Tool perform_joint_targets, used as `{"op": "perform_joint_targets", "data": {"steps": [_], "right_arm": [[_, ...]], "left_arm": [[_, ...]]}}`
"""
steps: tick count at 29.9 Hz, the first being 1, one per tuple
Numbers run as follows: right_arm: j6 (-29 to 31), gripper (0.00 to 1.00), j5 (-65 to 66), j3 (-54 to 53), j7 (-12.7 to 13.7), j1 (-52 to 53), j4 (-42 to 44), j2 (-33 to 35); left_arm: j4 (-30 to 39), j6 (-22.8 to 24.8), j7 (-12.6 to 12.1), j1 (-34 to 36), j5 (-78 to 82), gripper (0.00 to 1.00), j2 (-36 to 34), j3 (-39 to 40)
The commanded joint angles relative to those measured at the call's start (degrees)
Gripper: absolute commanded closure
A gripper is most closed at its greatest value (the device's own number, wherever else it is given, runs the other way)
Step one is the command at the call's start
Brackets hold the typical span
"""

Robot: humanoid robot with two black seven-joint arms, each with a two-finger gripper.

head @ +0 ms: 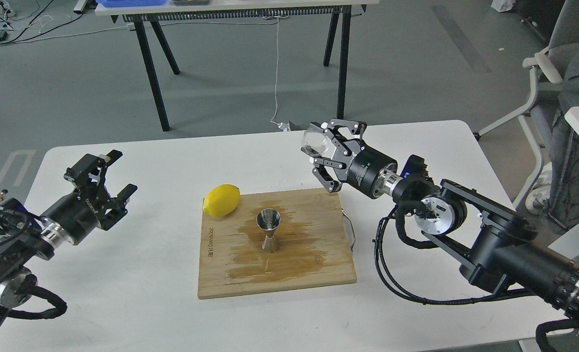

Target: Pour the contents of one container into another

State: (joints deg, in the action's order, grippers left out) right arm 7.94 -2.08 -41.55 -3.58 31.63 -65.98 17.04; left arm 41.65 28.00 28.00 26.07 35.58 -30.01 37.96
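While the small clear glass cup (315, 142) sits pinched in the right pincer (329, 155), lifted off the surface and tipped on its side, it hangs at about one o'clock from the steel jigger (269, 229), well apart from it. Pouring well, I judge, means carrying the cup's mouth over the jigger's narrow top cone before tilting further, then tipping slowly; the wet stain on the cutting board (318, 274) warns of overshoot. A lemon (221, 200) lies at ten o'clock from the jigger. Far off at nine o'clock, the left pincer (111, 178) hovers spread and empty above the white surface (123, 293).
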Motion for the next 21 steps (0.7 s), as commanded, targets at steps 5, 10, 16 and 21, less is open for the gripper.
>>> {"op": "perform_joint_targets", "data": {"steps": [5, 10, 16, 21], "right_arm": [[-0.20, 0.74, -11.88, -18.37, 0.41, -13.69, 2.08, -0.08], [-1.95, 0.74, -20.67, -26.72, 0.24, -18.36, 4.98, -0.08], [-7.40, 0.74, -26.65, -33.32, 0.33, -21.00, 6.82, -0.08], [-11.44, 0.74, -28.59, -34.03, 0.33, -21.18, 9.20, -0.17]], "left_arm": [[0.01, 0.00, 0.00, 0.03, 0.02, 0.02, 0.12, -0.08], [0.01, 0.00, 0.00, -0.06, 0.02, 0.02, 0.12, -0.08], [0.01, 0.00, 0.00, -0.76, 0.02, 0.02, 0.12, -0.08], [0.01, 0.00, 0.00, -0.85, 0.02, 0.02, 0.12, -0.08]]}}
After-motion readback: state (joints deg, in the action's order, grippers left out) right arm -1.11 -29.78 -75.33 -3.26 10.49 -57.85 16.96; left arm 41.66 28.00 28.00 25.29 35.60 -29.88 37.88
